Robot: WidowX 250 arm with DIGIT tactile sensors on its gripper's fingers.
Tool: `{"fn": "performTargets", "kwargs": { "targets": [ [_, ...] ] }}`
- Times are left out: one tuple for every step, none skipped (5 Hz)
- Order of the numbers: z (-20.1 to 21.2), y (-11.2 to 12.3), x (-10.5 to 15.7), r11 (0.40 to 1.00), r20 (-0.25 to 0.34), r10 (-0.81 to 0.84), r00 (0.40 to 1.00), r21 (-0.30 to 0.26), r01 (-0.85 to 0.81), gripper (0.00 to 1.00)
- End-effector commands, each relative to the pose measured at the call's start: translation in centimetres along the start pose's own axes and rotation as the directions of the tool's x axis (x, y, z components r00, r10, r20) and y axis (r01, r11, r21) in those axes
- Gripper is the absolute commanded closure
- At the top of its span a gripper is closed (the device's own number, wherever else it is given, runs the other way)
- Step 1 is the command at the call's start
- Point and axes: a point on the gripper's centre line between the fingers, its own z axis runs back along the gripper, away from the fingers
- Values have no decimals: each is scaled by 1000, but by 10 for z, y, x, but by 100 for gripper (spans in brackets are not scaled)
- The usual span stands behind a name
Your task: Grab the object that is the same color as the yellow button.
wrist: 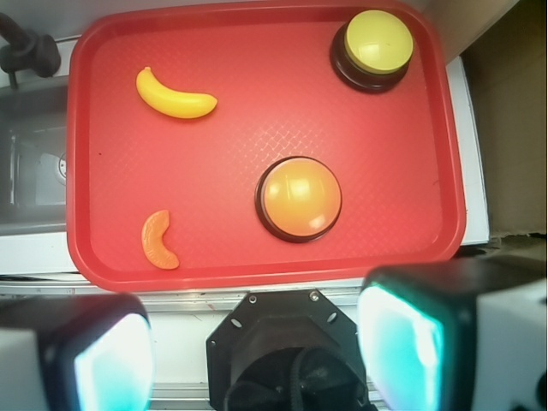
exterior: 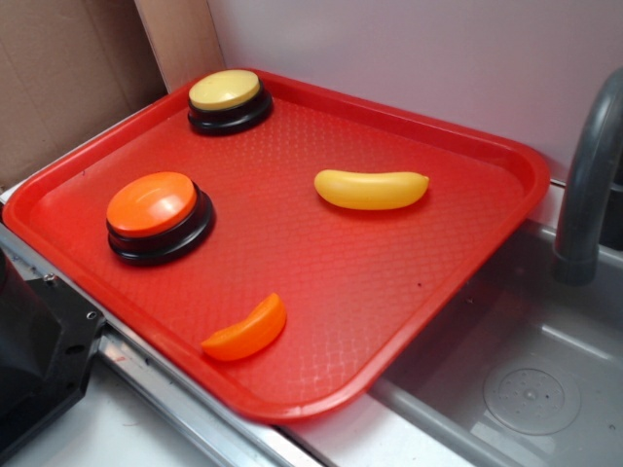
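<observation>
Banana toy (exterior: 371, 189) lies flat on my red tray (exterior: 458, 282), far left of the middle, well apart from the yellow button (exterior: 229, 100) at the far-right corner. Gripper (wrist: 257, 347) hangs wide apart, holding nothing.

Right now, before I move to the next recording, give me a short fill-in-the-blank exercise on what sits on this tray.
1. The banana toy matches the color of the ____ button.
2. All four items rest on a ____ tray.
3. The orange slice lies near the tray's ____ edge in the wrist view.
4. The hand is ____, well clear of the tray's items.

Missing words: yellow; red; bottom; open
</observation>
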Motion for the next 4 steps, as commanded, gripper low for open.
{"fn": "performTargets", "kwargs": {
  "targets": [
    [0, 0, 0, 1000, 0, 0, 1000, 0, 0, 0],
    [-16, -8, 48, 960, 42, -261, 964, 114, 255, 0],
    [-35, -21, 93, 850, -1, -503, 865, 181, 494, 0],
    [-76, -39, 119, 693, -68, -702, 709, 162, 702, 0]
  ]
}}
